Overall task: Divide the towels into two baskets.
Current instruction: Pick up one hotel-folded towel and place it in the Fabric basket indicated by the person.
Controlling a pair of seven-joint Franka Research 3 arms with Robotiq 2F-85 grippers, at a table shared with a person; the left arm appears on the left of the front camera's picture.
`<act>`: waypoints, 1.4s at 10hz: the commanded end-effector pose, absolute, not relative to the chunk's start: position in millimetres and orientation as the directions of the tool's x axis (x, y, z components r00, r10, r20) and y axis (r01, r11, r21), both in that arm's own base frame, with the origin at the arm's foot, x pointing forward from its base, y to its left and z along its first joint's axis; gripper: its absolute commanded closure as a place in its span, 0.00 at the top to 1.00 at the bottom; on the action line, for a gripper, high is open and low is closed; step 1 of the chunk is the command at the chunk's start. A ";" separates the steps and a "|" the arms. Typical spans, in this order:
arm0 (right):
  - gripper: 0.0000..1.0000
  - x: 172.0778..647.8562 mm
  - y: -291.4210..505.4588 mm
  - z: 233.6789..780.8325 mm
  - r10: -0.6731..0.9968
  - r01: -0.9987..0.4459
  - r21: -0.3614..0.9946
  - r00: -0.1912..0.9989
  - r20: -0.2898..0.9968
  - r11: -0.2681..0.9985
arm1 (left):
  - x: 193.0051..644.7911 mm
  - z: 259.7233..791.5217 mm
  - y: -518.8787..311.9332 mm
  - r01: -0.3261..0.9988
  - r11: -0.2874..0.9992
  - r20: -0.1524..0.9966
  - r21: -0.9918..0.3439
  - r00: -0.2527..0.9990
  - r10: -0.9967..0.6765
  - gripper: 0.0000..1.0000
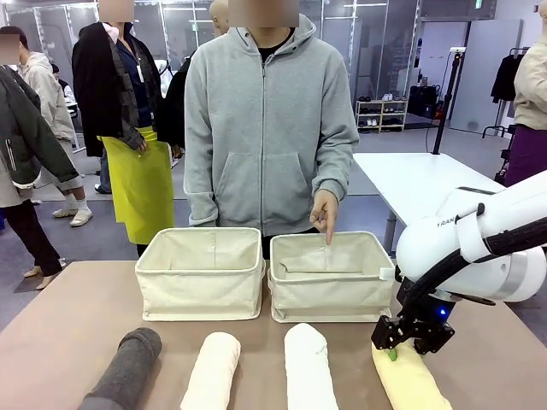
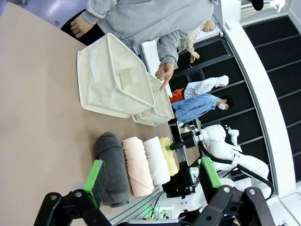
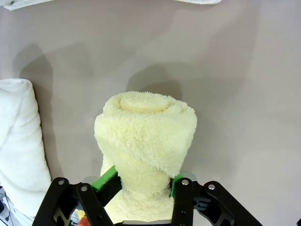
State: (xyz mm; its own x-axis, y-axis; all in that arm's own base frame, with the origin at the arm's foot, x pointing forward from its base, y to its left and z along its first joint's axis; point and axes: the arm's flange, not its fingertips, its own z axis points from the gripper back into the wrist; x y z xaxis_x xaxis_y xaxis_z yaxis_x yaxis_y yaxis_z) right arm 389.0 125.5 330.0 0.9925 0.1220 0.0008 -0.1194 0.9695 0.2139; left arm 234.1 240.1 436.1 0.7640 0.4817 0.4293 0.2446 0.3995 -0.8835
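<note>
Four rolled towels lie in a row along the table's [image 1: 68, 325] near edge: dark grey towel [image 1: 128, 367] at the robot's left, cream towel [image 1: 212, 371], white towel [image 1: 308, 367], pale yellow towel [image 1: 410, 380] nearest the right edge. Two beige baskets sit side by side, touching, toward the far edge: left basket [image 1: 201, 290], right basket [image 1: 329, 299]. The right gripper [image 1: 403, 350] points down at the table, jaws clenched around the pale yellow towel's far end. The left gripper [image 2: 153, 181] hangs above the table, jaws released, nothing between the pads. The person's hand [image 1: 324, 212] points one finger down into the right basket. Lettering on the right arm [image 1: 466, 235] is partly readable: "RAN".
</note>
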 end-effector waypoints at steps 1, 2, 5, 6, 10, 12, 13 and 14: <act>0.15 351.3 119.9 320.6 0.087 -0.082 0.246 0.996 -0.011 0.966 | 231.9 437.3 241.6 0.263 0.391 0.439 -0.882 0.758 0.483 1.00; 0.18 350.5 117.8 336.4 0.095 -0.091 0.276 0.996 0.000 0.957 | 231.9 437.3 241.6 0.263 0.391 0.439 -0.882 0.758 0.483 1.00; 0.18 345.5 120.2 423.5 0.201 -0.221 0.280 0.975 0.096 0.934 | 231.9 437.3 241.6 0.263 0.391 0.439 -0.882 0.758 0.483 1.00; 0.18 343.6 126.4 450.5 0.274 -0.302 0.237 0.951 0.143 0.923 | 231.9 437.3 241.6 0.263 0.391 0.439 -0.882 0.758 0.483 1.00; 0.18 343.0 178.6 526.6 0.720 -0.732 -0.024 0.663 0.205 0.681 | 231.9 437.3 241.6 0.263 0.391 0.439 -0.882 0.758 0.483 1.00; 0.18 341.2 203.8 546.5 0.833 -0.821 -0.190 0.482 0.273 0.538 | 231.9 437.3 241.6 0.263 0.391 0.439 -0.882 0.758 0.483 1.00; 0.18 336.8 206.0 543.2 0.858 -0.838 -0.214 0.454 0.239 0.502 | 231.9 437.3 241.6 0.263 0.391 0.439 -0.882 0.758 0.483 1.00; 0.18 333.6 200.9 548.6 0.791 -0.790 -0.114 0.571 0.220 0.602 | 231.9 437.3 241.6 0.263 0.391 0.439 -0.882 0.758 0.483 1.00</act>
State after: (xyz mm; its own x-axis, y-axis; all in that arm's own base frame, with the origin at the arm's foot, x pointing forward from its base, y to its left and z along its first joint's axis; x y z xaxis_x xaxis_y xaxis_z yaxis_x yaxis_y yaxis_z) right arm 334.2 210.4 552.6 0.4945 0.8409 0.2200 -0.8288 0.5324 -0.1720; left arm 234.0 240.2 436.2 0.7640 0.4817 0.4293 0.2442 0.3999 -0.8834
